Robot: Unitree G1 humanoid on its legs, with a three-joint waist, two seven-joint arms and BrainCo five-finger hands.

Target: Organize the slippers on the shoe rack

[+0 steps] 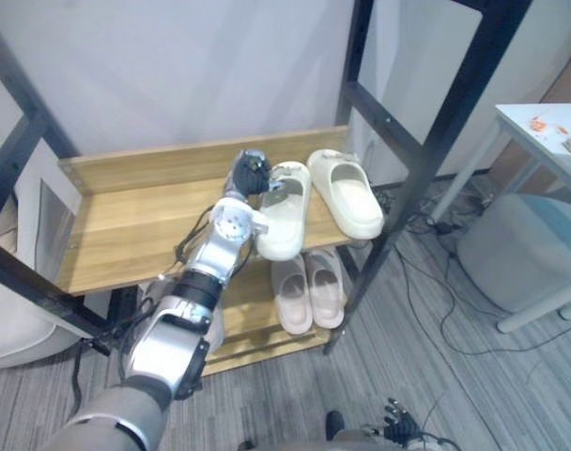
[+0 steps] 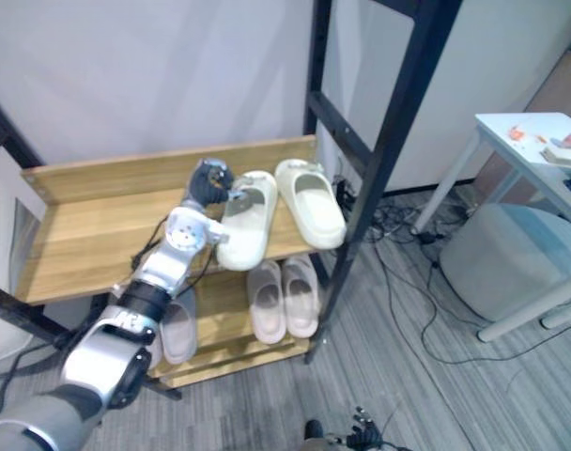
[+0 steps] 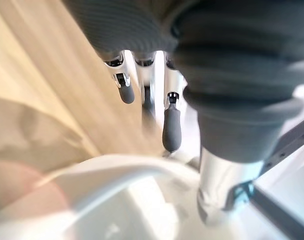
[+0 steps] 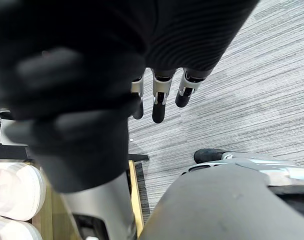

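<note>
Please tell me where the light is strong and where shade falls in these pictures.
Left eye view: the upper shelf and its two cream slippers are evenly lit; the pair on the lower shelf lies in the upper shelf's shade. Left wrist view: the slipper beside the left hand looks glaringly white. Right wrist view: the carpet past the right hand is evenly lit, without glare.

Two cream slippers [image 1: 347,193] lie soles down at the right end of the shoe rack's upper wooden shelf [image 1: 135,221], heels frontward, the left one [image 1: 284,214] angled. Two pale pink slippers [image 1: 307,289] sit side by side below.
</note>
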